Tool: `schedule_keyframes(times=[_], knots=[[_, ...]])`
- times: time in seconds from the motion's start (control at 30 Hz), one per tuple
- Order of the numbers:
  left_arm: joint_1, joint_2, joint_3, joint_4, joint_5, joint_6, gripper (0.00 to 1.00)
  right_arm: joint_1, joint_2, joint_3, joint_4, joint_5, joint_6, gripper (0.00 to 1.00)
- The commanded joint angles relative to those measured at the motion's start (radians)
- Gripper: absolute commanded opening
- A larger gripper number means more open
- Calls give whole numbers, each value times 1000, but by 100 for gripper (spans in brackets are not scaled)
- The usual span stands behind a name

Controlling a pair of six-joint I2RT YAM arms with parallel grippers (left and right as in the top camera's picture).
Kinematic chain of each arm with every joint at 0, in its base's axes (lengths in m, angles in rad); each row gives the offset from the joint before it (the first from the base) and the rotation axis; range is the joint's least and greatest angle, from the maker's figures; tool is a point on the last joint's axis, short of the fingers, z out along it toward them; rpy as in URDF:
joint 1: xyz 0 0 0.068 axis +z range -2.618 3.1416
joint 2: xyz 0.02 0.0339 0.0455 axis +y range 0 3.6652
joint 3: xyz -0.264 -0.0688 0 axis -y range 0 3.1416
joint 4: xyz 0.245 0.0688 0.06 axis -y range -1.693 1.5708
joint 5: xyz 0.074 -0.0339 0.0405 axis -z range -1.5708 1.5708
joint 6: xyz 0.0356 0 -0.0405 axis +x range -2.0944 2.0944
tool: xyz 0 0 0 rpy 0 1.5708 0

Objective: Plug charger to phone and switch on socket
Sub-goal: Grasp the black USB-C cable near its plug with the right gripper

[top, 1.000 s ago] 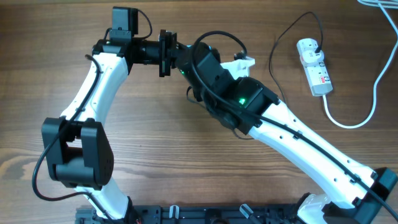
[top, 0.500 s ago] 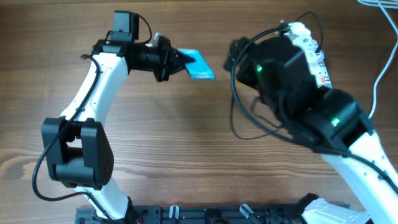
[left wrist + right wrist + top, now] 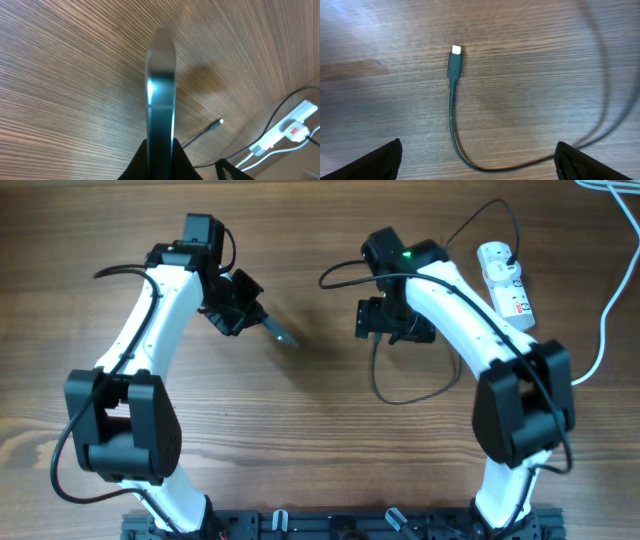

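Observation:
My left gripper [image 3: 258,318] is shut on the phone [image 3: 283,337] and holds it edge-on above the table, so only its thin turquoise-tinted edge [image 3: 160,95] shows. The charger's small black plug [image 3: 454,61] lies loose on the wood, with its thin black cable [image 3: 454,135] curving back and off to the right. My right gripper [image 3: 479,160] is open wide and empty above that cable, just behind the plug. In the overhead view the right gripper [image 3: 385,320] hides the plug, and the cable [image 3: 400,401] loops below it. The plug also shows in the left wrist view [image 3: 218,121]. The white socket [image 3: 505,285] lies at the far right.
The thick white cord [image 3: 598,350] curves from the socket toward the table's right edge. The socket also shows low right in the left wrist view [image 3: 295,128]. Bare wood lies between the two grippers.
The right arm left the phone, swung right, and is still moving, open, above the cable end. The left gripper turned the phone from flat to edge-on and drew it back left.

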Motion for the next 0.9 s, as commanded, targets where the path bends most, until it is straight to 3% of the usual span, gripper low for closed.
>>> schedule_keyframes(times=[0.0,0.13,0.17,0.5,0.87], knots=[[33,-31,5,-2,-24,15,4,-3,63,-3,14,-69,-77,75],[33,-31,5,-5,-24,15,4,-3,100,-4,62,-80,-75,45],[33,-31,5,-5,-24,15,4,-2,105,-4,64,-92,-75,43],[33,-31,5,-16,-24,15,4,3,138,-4,122,-86,-39,34],[33,-31,5,-24,-24,15,4,4,138,-56,171,-42,-20,36]])
